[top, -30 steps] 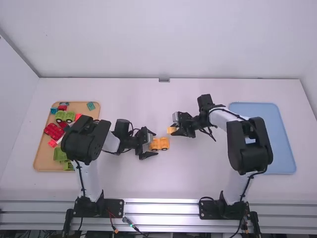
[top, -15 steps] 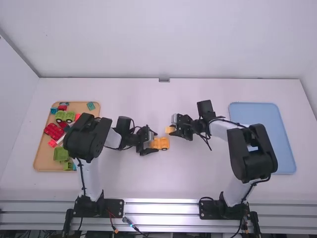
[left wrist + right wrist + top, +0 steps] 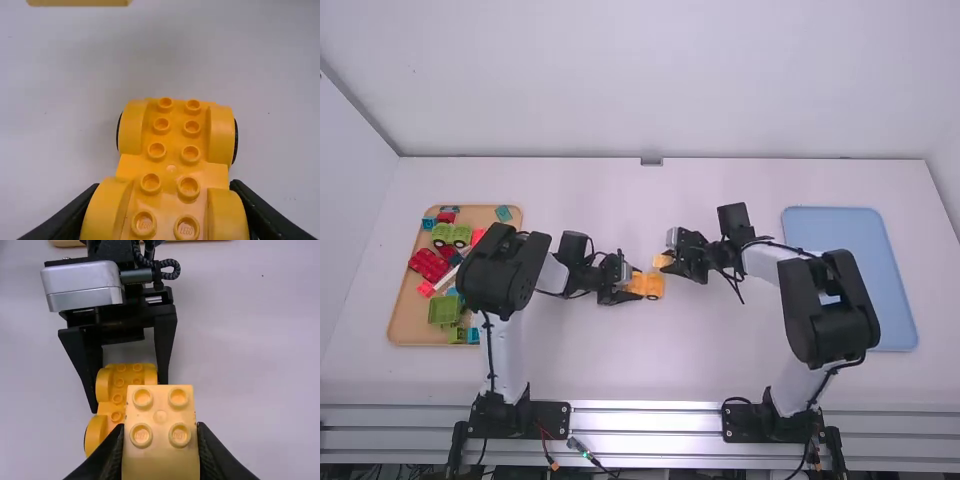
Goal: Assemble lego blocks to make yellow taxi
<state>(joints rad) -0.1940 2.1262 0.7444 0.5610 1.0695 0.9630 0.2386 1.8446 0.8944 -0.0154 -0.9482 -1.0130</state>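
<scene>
The yellow wheeled base (image 3: 654, 286) stands studs up on the table near its middle. My left gripper (image 3: 632, 284) is shut on one end of it; in the left wrist view the left gripper (image 3: 166, 187) has a finger at either side of the yellow base (image 3: 170, 170). Just up and to the right, my right gripper (image 3: 670, 265) holds a pale yellow block (image 3: 662, 261). Seen from the right wrist, the right gripper (image 3: 160, 432) is shut on that block (image 3: 161, 460), studs showing, which partly covers the base (image 3: 119, 397). Base and block look apart.
On the left a wooden tray (image 3: 408, 338) carries red, green and blue bricks, beneath part of the left arm. A blue tray (image 3: 895, 290) lies at the right, partly behind the right arm. Both grippers stand close together mid-table.
The left gripper and the yellow base have shifted slightly up the picture. The right gripper turned a little with its block, then stayed nearly still.
</scene>
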